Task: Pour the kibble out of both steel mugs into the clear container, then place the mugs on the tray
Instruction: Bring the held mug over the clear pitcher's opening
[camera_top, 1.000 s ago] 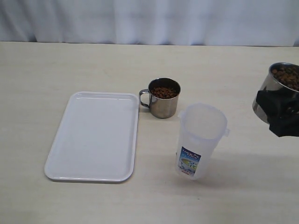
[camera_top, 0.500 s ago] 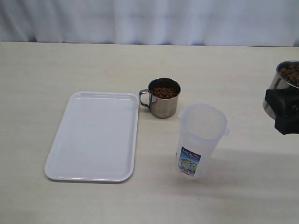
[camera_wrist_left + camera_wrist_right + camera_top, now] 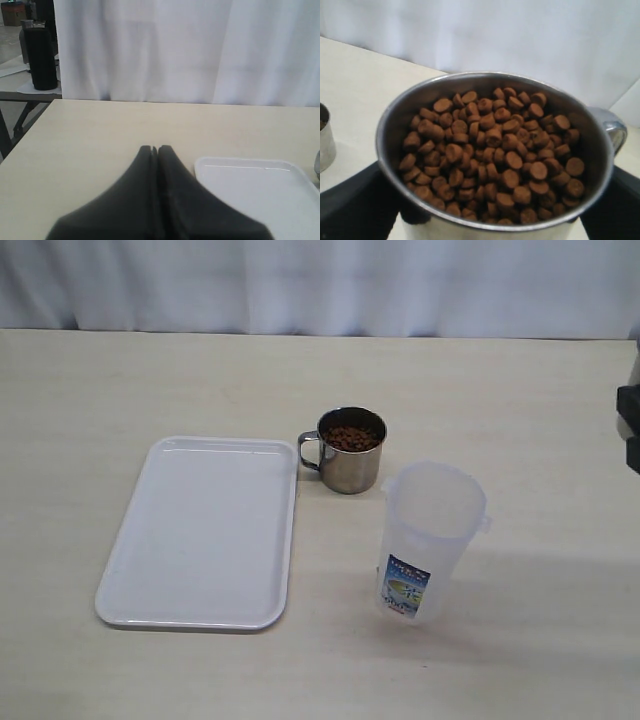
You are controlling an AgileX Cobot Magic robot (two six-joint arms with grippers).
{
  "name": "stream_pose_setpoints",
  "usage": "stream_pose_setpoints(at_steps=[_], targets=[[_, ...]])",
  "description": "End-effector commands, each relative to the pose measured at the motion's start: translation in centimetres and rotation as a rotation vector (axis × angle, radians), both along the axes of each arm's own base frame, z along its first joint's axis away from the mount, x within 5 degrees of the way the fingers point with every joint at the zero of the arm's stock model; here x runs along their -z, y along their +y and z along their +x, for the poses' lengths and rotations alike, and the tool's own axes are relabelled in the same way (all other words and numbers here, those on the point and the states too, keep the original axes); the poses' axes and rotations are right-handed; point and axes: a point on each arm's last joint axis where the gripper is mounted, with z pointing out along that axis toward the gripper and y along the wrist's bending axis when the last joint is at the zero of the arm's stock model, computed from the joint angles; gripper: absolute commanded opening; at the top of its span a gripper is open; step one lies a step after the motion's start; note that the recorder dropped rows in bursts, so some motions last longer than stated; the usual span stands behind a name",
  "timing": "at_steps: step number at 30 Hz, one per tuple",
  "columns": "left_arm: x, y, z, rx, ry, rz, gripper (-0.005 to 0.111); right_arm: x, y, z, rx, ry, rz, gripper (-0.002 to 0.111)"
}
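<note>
Right up close, the right gripper [image 3: 490, 220] is clamped round the body of a steel mug [image 3: 420, 107], one dark finger on each side, with the loop handle poking out clear of the grip. The mug sits level and is loaded nearly to the brim with kibble [image 3: 495, 150]. From the exterior camera only a dark sliver of that gripper shows at the right edge, so the load hangs well apart from its target.

Over to the left gripper [image 3: 154, 149]: jaws pressed together, nothing between them, pointing out across the table [image 3: 90, 135] with a corner of the tray [image 3: 250, 190] just ahead of it.

Out on the table, the clear container [image 3: 430, 540] stands upright, label to the front, and looks empty. The white tray lies to its left with nothing on it. A little behind the container, just beside the tray's far right corner, the second steel mug [image 3: 350, 452] stands full and untouched. At the back hangs a white curtain [image 3: 320, 285].

My read: this is the first pour, in its carry phase, with nothing tipped yet. The next move calls for bringing the mug across, kept level, until its lip is over the container's mouth. Then a slow tilt, since that mouth looks only a little wider than the mug.

The count: two steel mugs, both full; one clear container; one tray; two grippers; pellets far too many to count.
</note>
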Motion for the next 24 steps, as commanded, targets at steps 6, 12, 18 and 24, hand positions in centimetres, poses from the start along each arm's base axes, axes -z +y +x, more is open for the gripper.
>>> stream_pose_setpoints(at_steps=[6, 12, 18, 24], targets=[[0.0, 0.0, 0.0, -0.002, -0.005, 0.003, 0.000, 0.4, 2.8, 1.5, -0.177, 0.025, -0.117, 0.005], [0.0, 0.0, 0.0, -0.002, -0.005, 0.003, 0.000, 0.2, 4.5, 2.2, -0.229, 0.067, -0.252, 0.005], [0.0, 0.0, 0.0, -0.002, -0.005, 0.003, 0.000, 0.3, 6.1, 1.9, -0.344, 0.018, -0.376, 0.005], [0.0, 0.0, 0.0, -0.002, -0.005, 0.003, 0.000, 0.5, 7.1, 1.2, -0.390, 0.000, -0.502, 0.005]])
